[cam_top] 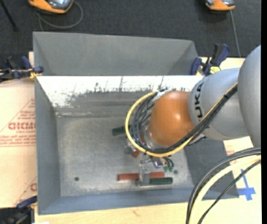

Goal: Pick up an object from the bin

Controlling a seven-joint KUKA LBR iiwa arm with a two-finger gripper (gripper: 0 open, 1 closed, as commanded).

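- End effector (146,171) low in the bin (49,139), right of centre, near the front wall, directly over a small cluster of flat-lying pieces.
- Spread or pressed together: cannot tell, tip tucked under the orange cover (169,118) and cables (132,125); nothing seen pinched.
- Wrist pointed straight down, probably because the pieces lie flat on the bin floor and can only be got at from above.
- Likely target, judged by position alone: red-brown bar (127,177), slim and straight, lying along the front wall, right end just beside the end effector; touching or not, cannot tell.
- Just right of it: dark green bar (160,181), similar slim shape, same direction, with a short red piece (157,174) just above.
- Cluster close to the front wall, so little room on that side; risk of nudging neighbours.
- Well apart: another dark green piece (119,131) toward the bin middle, beside the cables; small dark speck (76,179) on the floor at left.
- Pick not yet done; nothing lifted.
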